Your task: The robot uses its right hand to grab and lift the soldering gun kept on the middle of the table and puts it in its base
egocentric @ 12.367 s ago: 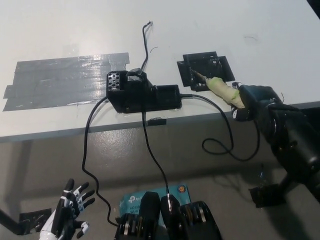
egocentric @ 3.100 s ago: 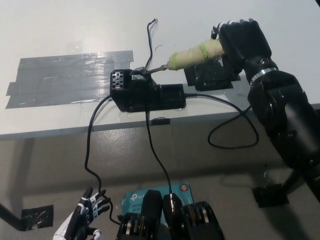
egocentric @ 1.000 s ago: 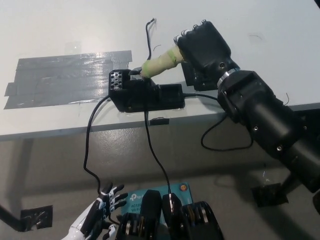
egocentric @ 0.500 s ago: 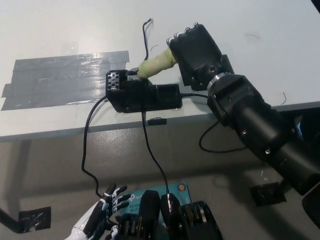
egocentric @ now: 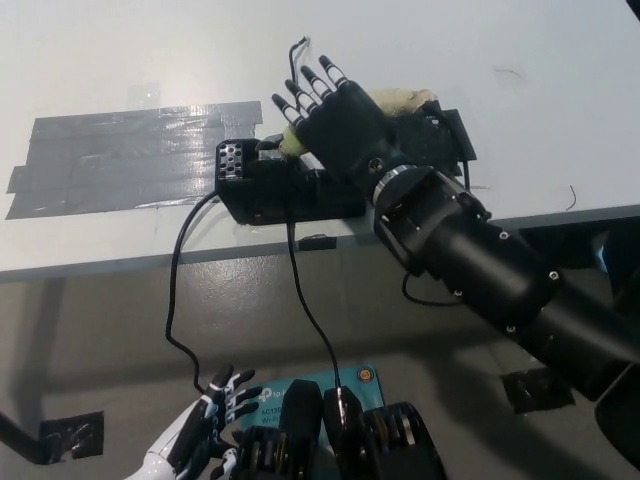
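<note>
Left robot hand (egocentric: 195,437): white, seen at the lower left below the tabletop edge, fingers spread, nothing held.

Black cables (egocentric: 176,290): hung from the base over the tabletop's near edge.

Base (egocentric: 285,186): black unit set near the front edge of the tabletop (egocentric: 120,60), a perforated light block at its left end.

Right robot hand (egocentric: 335,118): black, laid flat over the right part of the base, fingers extended and splayed toward the far left, holding nothing.

Soldering gun (egocentric: 395,102): pale, tape-wrapped handle seen just beyond and partly under the right robot hand. Long axis lies roughly left to right; the tip end points left toward the base's holder, where a yellowish part shows at the fingers. The tip itself is hidden.

Grey tape patch (egocentric: 130,155): stuck flat to the tabletop, left of the base.

Black mat (egocentric: 452,135): partly covered, right of the hand.
</note>
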{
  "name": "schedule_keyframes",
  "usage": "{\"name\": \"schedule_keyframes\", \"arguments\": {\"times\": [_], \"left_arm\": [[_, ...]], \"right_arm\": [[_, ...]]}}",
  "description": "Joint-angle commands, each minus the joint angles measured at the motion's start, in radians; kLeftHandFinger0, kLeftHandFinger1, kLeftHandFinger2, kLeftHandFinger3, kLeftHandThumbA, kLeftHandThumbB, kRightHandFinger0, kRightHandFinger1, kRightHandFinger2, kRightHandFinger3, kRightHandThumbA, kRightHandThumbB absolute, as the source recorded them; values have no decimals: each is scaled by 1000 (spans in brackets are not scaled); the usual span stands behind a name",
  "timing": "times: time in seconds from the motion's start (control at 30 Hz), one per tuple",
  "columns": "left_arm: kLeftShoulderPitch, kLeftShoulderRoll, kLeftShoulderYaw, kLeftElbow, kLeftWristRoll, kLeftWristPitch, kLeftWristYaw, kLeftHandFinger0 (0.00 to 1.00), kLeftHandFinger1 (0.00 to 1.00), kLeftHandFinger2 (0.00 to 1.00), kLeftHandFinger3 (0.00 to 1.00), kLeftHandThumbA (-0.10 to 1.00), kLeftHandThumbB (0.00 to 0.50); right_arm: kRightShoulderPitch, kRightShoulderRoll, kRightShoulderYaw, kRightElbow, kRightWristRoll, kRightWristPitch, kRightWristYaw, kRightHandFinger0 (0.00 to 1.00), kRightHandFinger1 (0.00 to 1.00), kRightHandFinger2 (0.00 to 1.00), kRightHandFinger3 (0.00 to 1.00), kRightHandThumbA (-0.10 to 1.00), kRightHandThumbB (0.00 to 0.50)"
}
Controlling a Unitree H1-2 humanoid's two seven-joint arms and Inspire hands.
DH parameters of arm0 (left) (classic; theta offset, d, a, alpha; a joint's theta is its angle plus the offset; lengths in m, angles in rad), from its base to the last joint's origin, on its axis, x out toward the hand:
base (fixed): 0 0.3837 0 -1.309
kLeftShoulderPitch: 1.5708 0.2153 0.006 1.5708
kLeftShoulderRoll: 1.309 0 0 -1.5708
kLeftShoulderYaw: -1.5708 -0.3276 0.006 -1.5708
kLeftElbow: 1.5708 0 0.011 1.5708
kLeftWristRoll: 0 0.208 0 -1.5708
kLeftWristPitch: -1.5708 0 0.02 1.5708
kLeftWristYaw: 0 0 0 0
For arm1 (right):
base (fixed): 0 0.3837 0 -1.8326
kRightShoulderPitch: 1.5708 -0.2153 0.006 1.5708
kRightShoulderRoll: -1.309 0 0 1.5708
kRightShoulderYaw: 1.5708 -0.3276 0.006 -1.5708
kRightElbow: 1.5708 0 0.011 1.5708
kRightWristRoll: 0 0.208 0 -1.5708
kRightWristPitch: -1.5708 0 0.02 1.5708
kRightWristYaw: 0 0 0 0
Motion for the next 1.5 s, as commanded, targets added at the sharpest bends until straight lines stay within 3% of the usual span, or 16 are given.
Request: {"name": "schedule_keyframes", "arguments": {"times": [0.0,0.3,0.47,0.53,0.63,0.73,0.77,0.83,0.93,1.0,1.13,1.27,1.37,1.47], "left_arm": [[-4,13,6,-24,0,-6,-25,1000,1000,1000,1000,1000,500],[13,27,8,-23,13,-17,-21,1000,1000,1000,1000,1000,500],[27,21,18,-14,3,-27,-19,1000,1000,1000,1000,1000,500],[28,23,21,-14,5,-26,-15,1000,1000,1000,1000,1000,500],[37,36,23,-26,6,-29,-20,1000,1000,1000,1000,1000,500],[36,41,15,-26,14,-39,-25,1000,1000,1000,1000,1000,500],[34,41,15,-24,18,-44,-22,1000,1000,1000,1000,1000,500],[30,39,15,-23,25,-43,-15,1000,1000,1000,1000,1000,500],[19,38,29,-8,19,-51,-11,1000,1000,1000,1000,1000,500],[20,37,33,-4,15,-51,-9,1000,1000,1000,1000,1000,500],[30,45,44,12,18,-51,-2,1000,1000,1000,1000,1000,500],[21,55,55,26,16,-44,-2,1000,1000,1000,1000,1000,500],[34,70,50,29,41,-22,9,1000,1000,1000,1000,1000,500],[36,94,48,34,76,-1,27,1000,1000,1000,1000,1000,500]], "right_arm": [[-34,-1,1,-58,-61,31,87,1000,1000,1000,1000,627,500],[20,-91,-37,-348,-89,-25,181,1000,1000,1000,1000,705,500],[145,-152,-112,-763,-76,-29,379,1000,1000,1000,1000,635,500],[246,-204,-161,-1088,-67,-32,554,1000,1000,1000,1000,658,500],[383,-222,-238,-1363,-38,17,690,1000,1000,1000,1000,567,500],[599,-323,-375,-1425,53,15,495,1000,1000,1000,1000,555,500],[687,-371,-437,-1425,102,24,404,1000,1000,1000,1000,610,500],[859,-451,-572,-1425,230,54,245,1000,1000,1000,1000,613,500],[993,-476,-716,-1397,332,91,184,1000,1000,1000,1000,632,500],[1139,-452,-872,-1223,467,-15,1,1000,1000,1000,1000,566,485],[1251,-356,-1032,-884,595,-140,-136,1000,1000,1000,1000,538,445],[1258,-300,-1098,-755,634,-164,-147,1000,1000,1000,1000,568,430],[1272,-193,-1211,-616,779,-166,-141,1000,1000,1000,1000,453,400],[1253,-150,-1246,-468,864,-197,-100,1000,1000,1000,1000,423,375]]}}
